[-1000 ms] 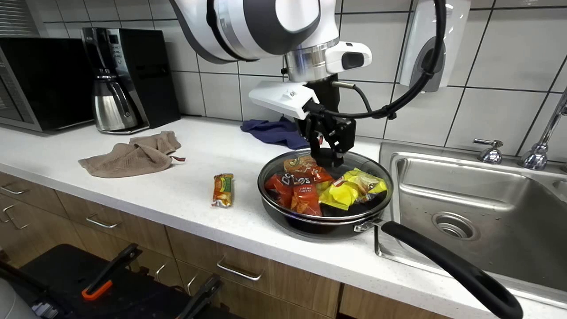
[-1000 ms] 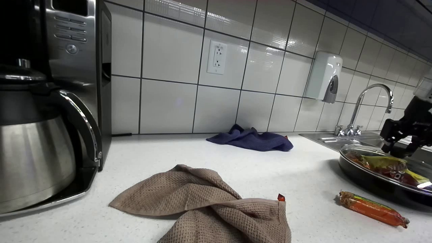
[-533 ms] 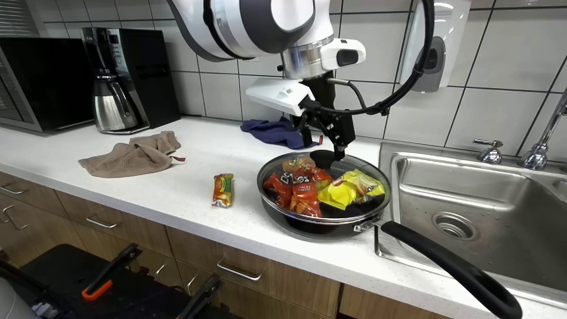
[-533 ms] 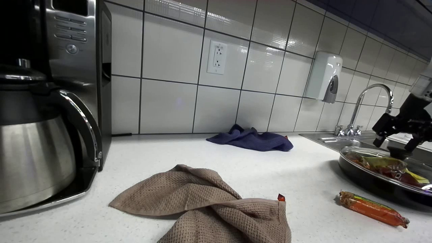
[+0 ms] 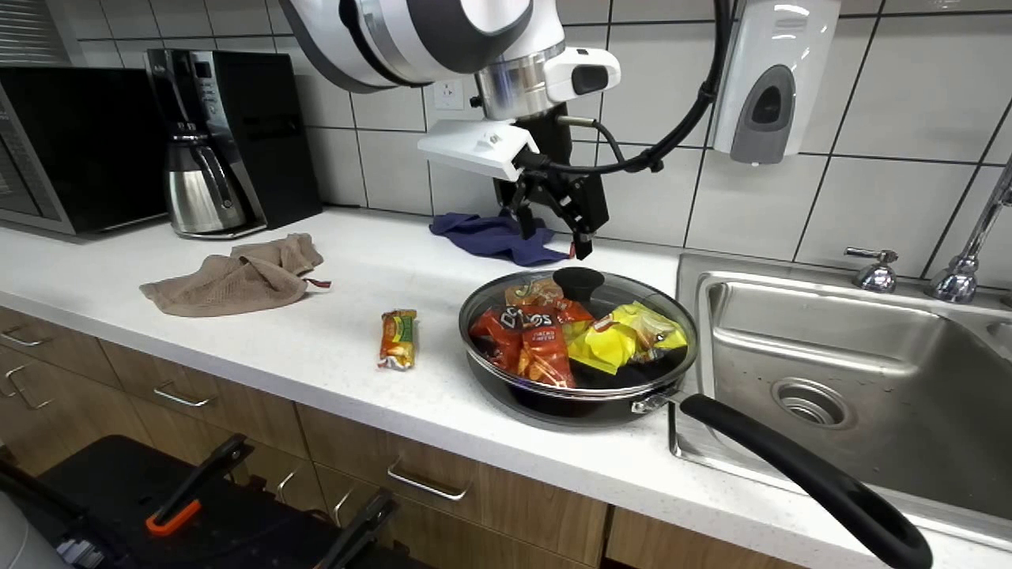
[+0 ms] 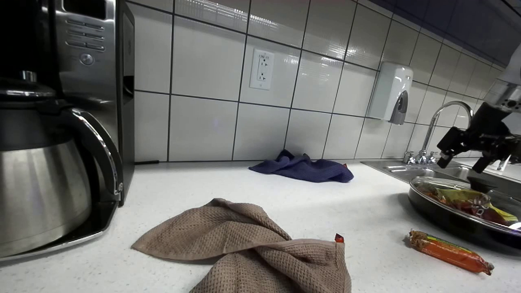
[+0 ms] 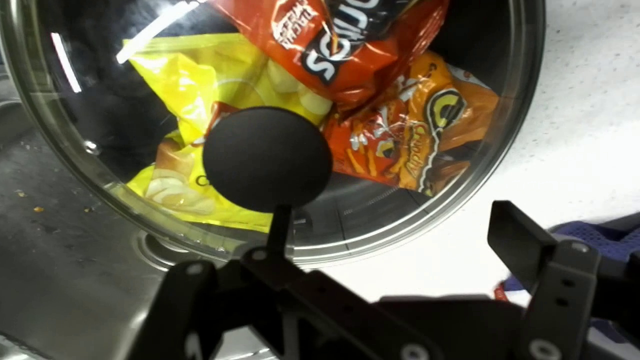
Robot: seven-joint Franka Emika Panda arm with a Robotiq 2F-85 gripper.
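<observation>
My gripper (image 5: 555,239) stands open with nothing between its fingers, above and a little behind the round black knob (image 5: 579,282) of a glass lid. In the wrist view one finger (image 7: 281,232) overlaps the edge of the knob (image 7: 267,159), and the other is over the white counter. The lid (image 7: 532,65) rests on a black frying pan (image 5: 553,411). Through the glass show a red Doritos bag (image 7: 320,55), a yellow bag (image 7: 195,100) and an orange bag (image 7: 407,130). An orange-wrapped snack (image 5: 397,340) lies on the counter beside the pan.
The pan's long black handle (image 5: 806,474) juts past the counter front, by the steel sink (image 5: 838,332). A blue cloth (image 5: 494,237) lies behind, near the tiled wall. Further off are a brown cloth (image 5: 233,280), a coffee maker (image 5: 261,142) and a wall soap dispenser (image 5: 779,87).
A second ago the gripper was down around the knob. Its fingers have since spread apart, and it has risen up and away toward the coffee maker's side. The lid stays on the pan.
</observation>
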